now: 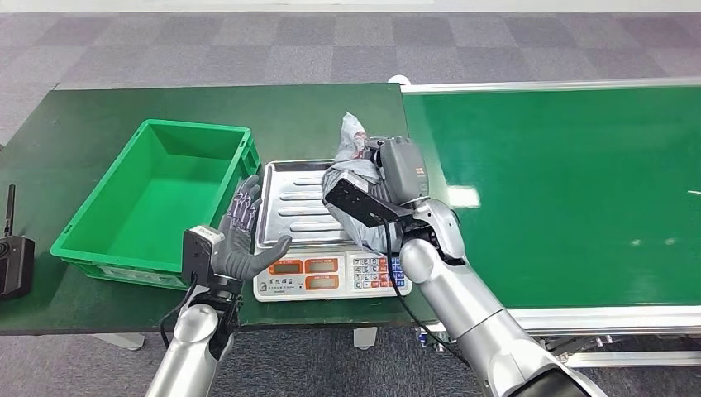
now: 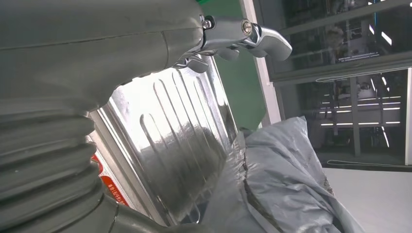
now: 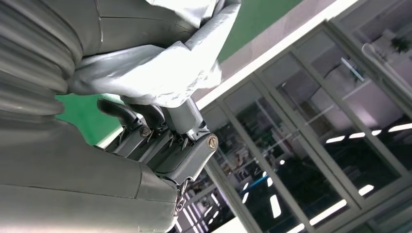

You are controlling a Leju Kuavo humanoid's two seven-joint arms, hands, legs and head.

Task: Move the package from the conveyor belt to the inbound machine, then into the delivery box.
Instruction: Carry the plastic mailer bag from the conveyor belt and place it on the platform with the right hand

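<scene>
In the head view you see the right hand [image 1: 382, 178] holding the package [image 1: 354, 153], a grey plastic bag, above the right part of the inbound machine [image 1: 329, 273]. This machine is a scale with a ribbed steel tray [image 1: 289, 203] and a front panel with orange displays and a keypad. Whether the package touches the tray, you cannot tell from here. The left hand [image 1: 246, 236] is at the left edge of the tray, with its fingers [image 1: 245, 203] spread and pointing up, and it holds nothing. Just to the left of the machine stands the delivery box [image 1: 116, 240], a green crate, on the dark green worktop [image 1: 83, 116]. The conveyor belt [image 1: 562, 190] lies on the right side, beside the machine. A black device [image 1: 15, 260] is at the far left edge of the worktop.

In the left wrist view you see the left hand [image 2: 87, 53] close in front of the shiny tray [image 2: 170, 141]. The grey package [image 2: 286, 174] is beside the tray, and the fingers [image 2: 257, 39] are stretched out, not closed on anything.

In the right wrist view the fingers [image 3: 160, 133] of the right hand [image 3: 116, 160] are curled against the package [image 3: 150, 68] and grip its wrinkled grey plastic. Behind them you see a strip of the green belt [image 3: 257, 17] and glass walls [image 3: 311, 131].
</scene>
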